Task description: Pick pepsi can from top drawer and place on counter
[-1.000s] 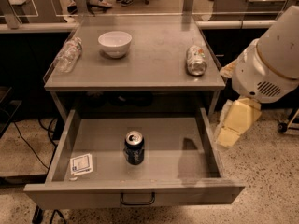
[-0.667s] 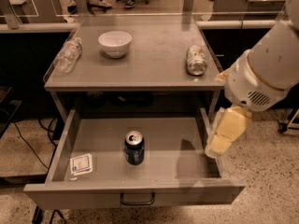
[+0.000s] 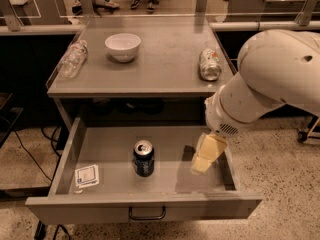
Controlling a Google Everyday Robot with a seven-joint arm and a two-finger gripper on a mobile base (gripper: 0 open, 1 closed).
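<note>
The pepsi can (image 3: 143,158) stands upright in the middle of the open top drawer (image 3: 165,179), dark blue with a silver top. The drawer is pulled fully out, its dark bar handle (image 3: 147,214) at the front centre. My gripper (image 3: 206,156) hangs below the white arm over the right part of the drawer, right of the can and apart from it. The counter (image 3: 160,64) lies above and behind the drawer.
On the counter stand a white bowl (image 3: 123,46), a clear plastic bottle (image 3: 73,59) lying at the left, and a silver can with green marks (image 3: 209,64) lying at the right. A small white packet (image 3: 86,175) lies in the drawer's left front corner.
My arm and gripper have moved left and down, from beside the drawer's right wall to over the right part of the drawer. The can has not moved.
</note>
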